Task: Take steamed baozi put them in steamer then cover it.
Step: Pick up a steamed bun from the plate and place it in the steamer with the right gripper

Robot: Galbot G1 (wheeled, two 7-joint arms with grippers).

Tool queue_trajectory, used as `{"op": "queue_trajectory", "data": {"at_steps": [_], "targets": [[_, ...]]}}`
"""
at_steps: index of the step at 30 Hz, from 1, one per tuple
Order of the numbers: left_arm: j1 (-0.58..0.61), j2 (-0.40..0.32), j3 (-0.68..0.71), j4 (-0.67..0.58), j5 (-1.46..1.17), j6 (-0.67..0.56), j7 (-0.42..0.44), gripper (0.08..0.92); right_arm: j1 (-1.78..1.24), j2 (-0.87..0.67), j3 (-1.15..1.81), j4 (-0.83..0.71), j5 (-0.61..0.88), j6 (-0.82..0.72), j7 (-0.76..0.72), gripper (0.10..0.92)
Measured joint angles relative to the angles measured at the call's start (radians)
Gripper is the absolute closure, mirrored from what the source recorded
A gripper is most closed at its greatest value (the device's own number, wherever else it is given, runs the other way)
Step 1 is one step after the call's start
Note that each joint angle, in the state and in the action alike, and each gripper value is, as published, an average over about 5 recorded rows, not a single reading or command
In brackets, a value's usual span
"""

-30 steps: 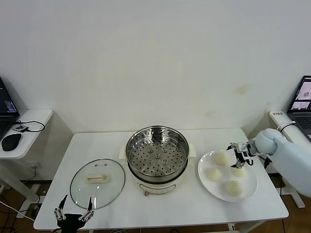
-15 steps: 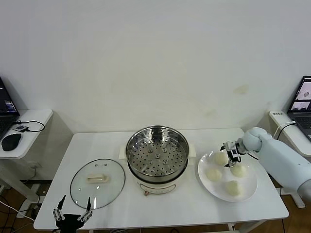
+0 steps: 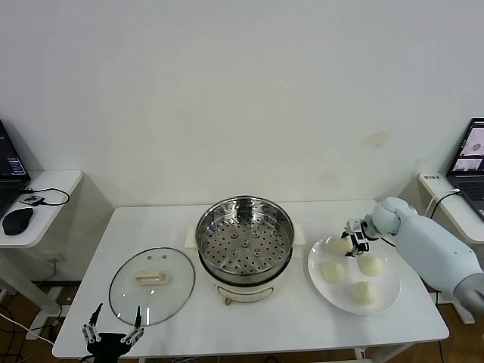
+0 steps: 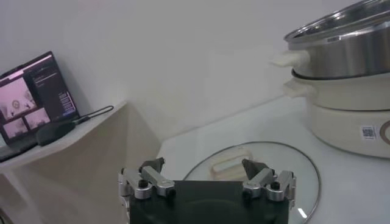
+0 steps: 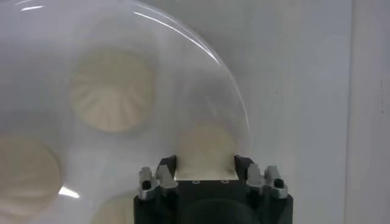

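My right gripper (image 3: 354, 246) straddles one round cream-white steamed bun (image 5: 206, 149) on the flat white plate (image 3: 384, 297), fingers spread either side. My left gripper (image 3: 113, 333) hangs open off the white table (image 3: 265, 321), near the glass lid (image 3: 151, 281). A QR label (image 4: 368, 132) marks the steel steamer's cream base (image 4: 347, 115).

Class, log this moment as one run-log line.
right gripper: open, around rear baozi on plate | left gripper: open, idle near lid | steamer: empty, uncovered

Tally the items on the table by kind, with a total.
Baozi: 4
Plate: 1
Steamer: 1
Glass cover: 1
Total: 7
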Motion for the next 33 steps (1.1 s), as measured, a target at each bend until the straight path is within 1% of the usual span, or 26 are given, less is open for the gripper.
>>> {"op": "queue_trajectory", "data": {"at_steps": [8, 13, 18, 25, 33], "targets": [[0.002, 0.006, 0.001, -0.007, 0.001, 0.0, 0.001, 0.177, 0.078, -0.069, -0.07, 0.102, 0.072, -0.021, -0.009, 0.476], [0.001, 0.012, 0.007, -0.015, 0.001, 0.002, 0.002, 0.177, 0.18, -0.111, -0.142, 0.181, 0.152, -0.036, -0.011, 0.471], [0.0, 0.019, 0.012, -0.022, -0.004, 0.004, 0.005, 0.177, 0.314, -0.118, -0.237, 0.242, 0.248, -0.041, -0.004, 0.465], [-0.001, 0.029, 0.006, -0.029, -0.013, 0.006, 0.008, 0.177, 0.501, -0.054, -0.379, 0.286, 0.384, -0.036, 0.016, 0.465], [-0.005, 0.032, -0.012, -0.023, -0.019, 0.005, 0.008, 0.177, 0.617, 0.106, -0.508, 0.284, 0.479, 0.01, 0.042, 0.465]]}}
